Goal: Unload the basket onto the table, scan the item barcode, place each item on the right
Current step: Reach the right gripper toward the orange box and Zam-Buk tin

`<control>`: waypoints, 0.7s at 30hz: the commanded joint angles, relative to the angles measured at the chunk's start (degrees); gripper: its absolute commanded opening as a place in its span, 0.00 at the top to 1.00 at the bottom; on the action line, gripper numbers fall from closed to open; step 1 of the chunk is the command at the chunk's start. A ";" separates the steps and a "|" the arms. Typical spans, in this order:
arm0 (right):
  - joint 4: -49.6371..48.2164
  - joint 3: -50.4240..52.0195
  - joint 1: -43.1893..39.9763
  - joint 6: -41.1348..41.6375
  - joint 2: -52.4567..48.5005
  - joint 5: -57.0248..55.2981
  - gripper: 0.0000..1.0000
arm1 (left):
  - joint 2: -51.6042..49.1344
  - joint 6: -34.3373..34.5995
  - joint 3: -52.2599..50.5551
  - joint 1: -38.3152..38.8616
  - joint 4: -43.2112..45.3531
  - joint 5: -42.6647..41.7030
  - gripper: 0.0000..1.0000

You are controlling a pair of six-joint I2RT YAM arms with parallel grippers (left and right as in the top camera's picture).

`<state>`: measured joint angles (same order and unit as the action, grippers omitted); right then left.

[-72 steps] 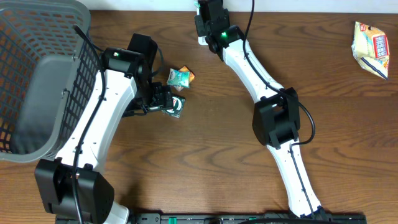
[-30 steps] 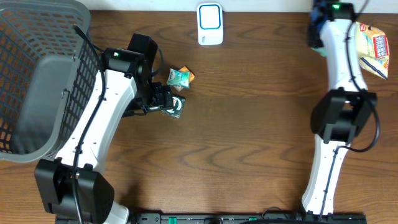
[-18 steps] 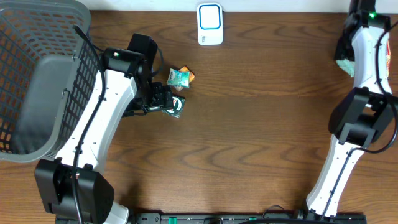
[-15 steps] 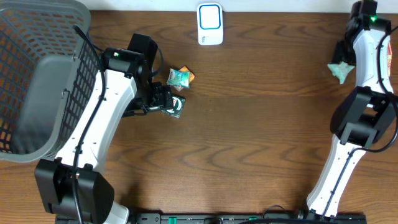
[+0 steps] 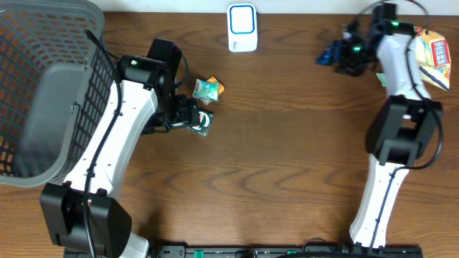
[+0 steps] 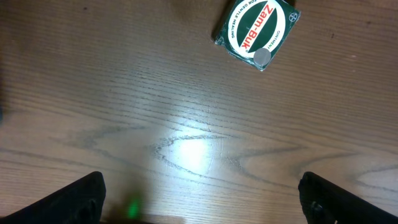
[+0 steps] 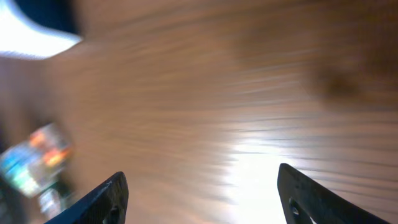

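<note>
Both wide-jawed: left gripper (image 6: 202, 182) near tin (image 6: 258, 34), right gripper (image 7: 202, 174) at far right.

Item, one table (image 5: 287, 165): we record a dark brown wooden top with long wavy grain, filling nearly the whole overhead view.

Item, one pale strip (image 5: 165, 6) along the table's edge, beyond the left gripper (image 6: 208, 208) and the right gripper (image 7: 205, 199). We cannot tell wall from floor.

Item, light: a soft white sheen (image 6: 186, 152) on the wood just ahead of the left gripper, and a brighter patch (image 7: 255, 171) ahead of the right gripper, where the grain shows blurred.
</note>
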<state>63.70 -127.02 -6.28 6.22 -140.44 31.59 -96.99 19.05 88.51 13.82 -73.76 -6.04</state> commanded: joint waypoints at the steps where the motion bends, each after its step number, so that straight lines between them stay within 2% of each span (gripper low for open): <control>1: 1.11 0.07 5.55 0.33 1.16 9.90 0.28 | -0.22 -0.37 0.61 0.00 -0.35 0.11 0.02; 2: 1.29 0.09 7.19 0.35 1.16 9.60 0.25 | -0.22 -0.37 0.61 0.00 -0.37 0.11 0.02; 7: 0.63 0.09 15.50 0.42 1.16 4.70 0.24 | -0.22 -0.37 0.61 0.00 -0.37 0.11 0.02; 14: -6.78 0.09 25.55 1.42 1.14 2.73 0.16 | -0.22 -0.37 0.61 0.00 -0.37 0.11 0.03; 18: -14.69 0.09 30.38 6.69 1.14 -4.02 0.21 | -0.22 -0.37 0.61 0.00 -0.37 0.11 0.02; 21: -17.09 0.09 32.06 6.64 1.14 -6.97 0.26 | -0.22 -0.37 0.61 0.00 -0.37 0.11 0.02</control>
<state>47.75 -126.96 24.64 10.63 -140.44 29.98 -96.99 19.05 88.51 13.82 -73.73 -6.04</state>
